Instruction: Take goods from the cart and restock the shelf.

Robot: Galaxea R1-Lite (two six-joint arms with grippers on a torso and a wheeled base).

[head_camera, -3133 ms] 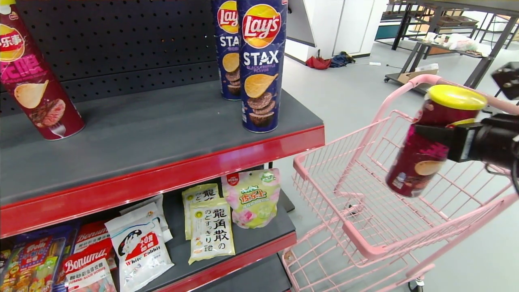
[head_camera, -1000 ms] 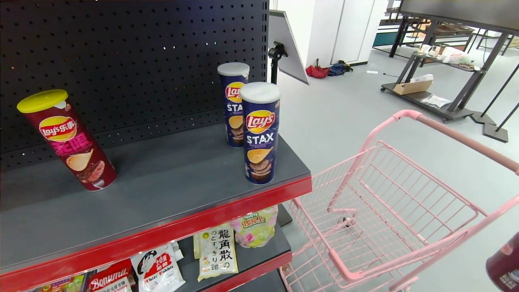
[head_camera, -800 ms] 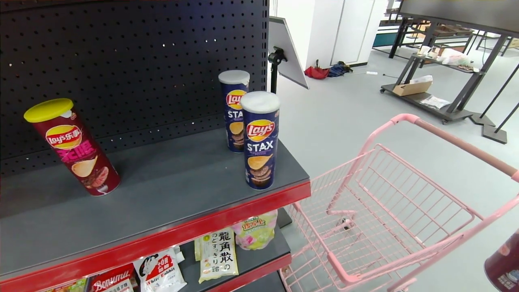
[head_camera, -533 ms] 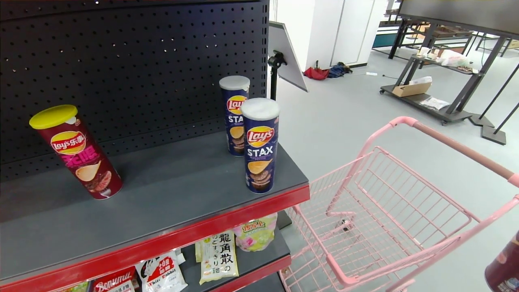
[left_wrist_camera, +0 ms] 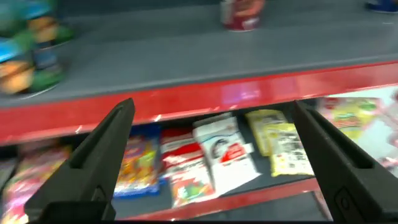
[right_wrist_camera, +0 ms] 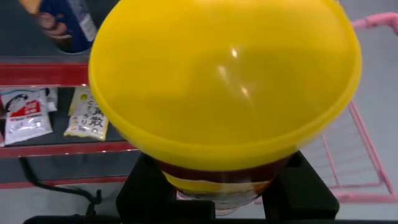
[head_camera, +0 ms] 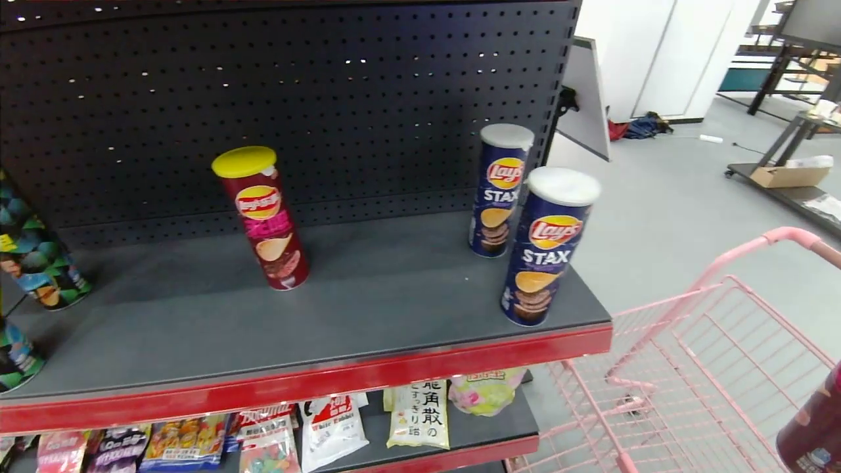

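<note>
Right gripper point(right_wrist_camera: 217, 196) clamps red chips can point(right_wrist_camera: 224, 81) near pink cart point(head_camera: 785, 234). Left gripper point(left_wrist_camera: 212, 109) spread wide, empty, facing shelf point(head_camera: 197, 328).

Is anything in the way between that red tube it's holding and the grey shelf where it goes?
Yes. The held red, yellow-lidded crisp tube hangs beyond the pink wire cart, whose rim lies between. A dark blue, white-lidded tube stands at the grey shelf board's right front corner; bare board lies left of it.

Mock shop in a lab hall. Pegboard shelf point(head_camera: 315, 328) with chip cans point(head_camera: 548, 249), snack bags point(head_camera: 332, 430), pink cart point(head_camera: 716, 309) beside. Work trolley point(head_camera: 785, 190) on open floor point(head_camera: 657, 203) behind.
</note>
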